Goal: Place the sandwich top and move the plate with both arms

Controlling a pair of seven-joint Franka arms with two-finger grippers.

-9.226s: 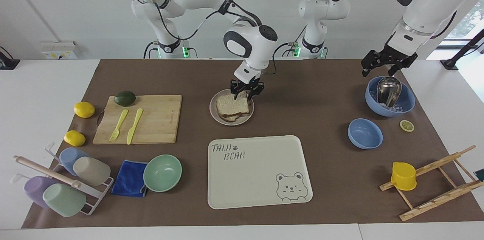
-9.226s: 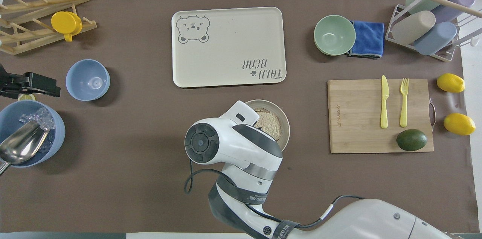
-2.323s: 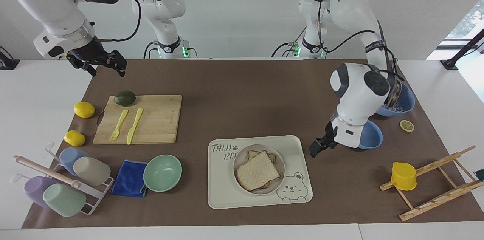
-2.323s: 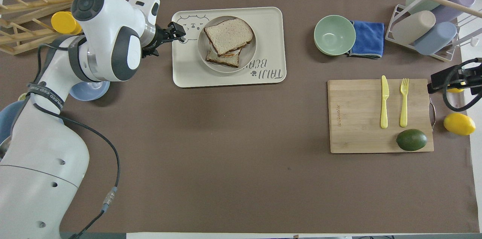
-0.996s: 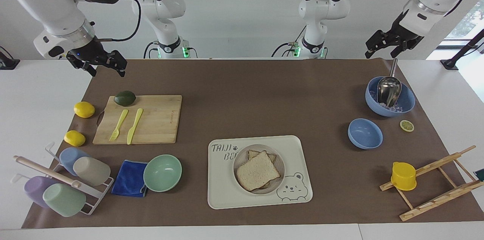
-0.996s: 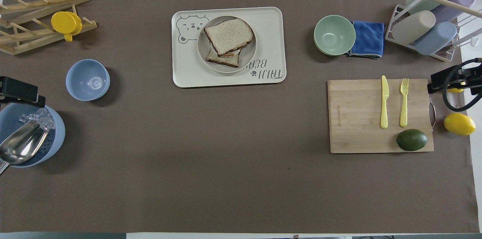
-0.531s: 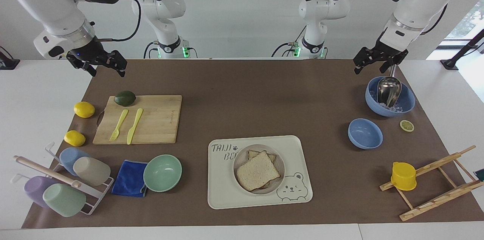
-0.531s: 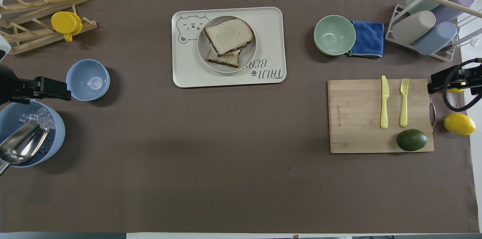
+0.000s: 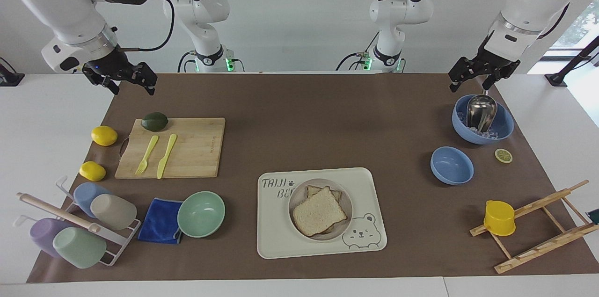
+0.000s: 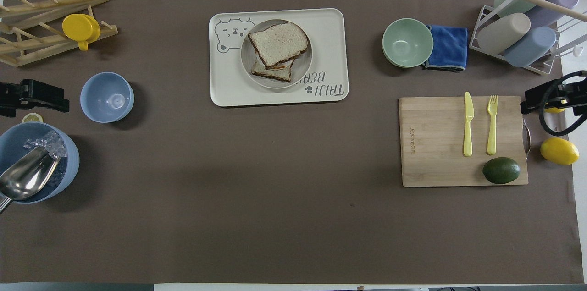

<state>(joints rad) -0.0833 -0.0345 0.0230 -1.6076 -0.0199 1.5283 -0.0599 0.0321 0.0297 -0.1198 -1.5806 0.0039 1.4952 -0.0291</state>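
The sandwich top (image 9: 319, 211) (image 10: 278, 42), a pale slice with a tan crust, lies askew on the lower slice on the round beige plate (image 9: 346, 198) (image 10: 306, 63). That plate rests on the cream bear tray (image 9: 369, 243) (image 10: 330, 30). My left gripper (image 9: 473, 79) (image 10: 64, 104) hangs open in the air over the big blue bowl's edge at the left arm's end of the table, nothing between its fingers. My right gripper (image 9: 133, 84) (image 10: 525, 105) hangs open above the mat's corner by the cutting board, holding nothing.
A blue bowl with ice and a metal scoop (image 9: 482, 119), a small blue bowl (image 9: 451, 165), a lemon slice (image 9: 503, 155) and a wooden rack with a yellow cup (image 9: 499, 217) sit under the left arm. A cutting board (image 9: 187, 156), lemons, green bowl (image 9: 201, 214), blue cloth and cup rack lie toward the right arm.
My left gripper, raised a second ago, dipped toward the scoop bowl and has now shifted slightly outward and up. Sandwich and plate have moved onto the bear tray, and the right arm has moved up and away.
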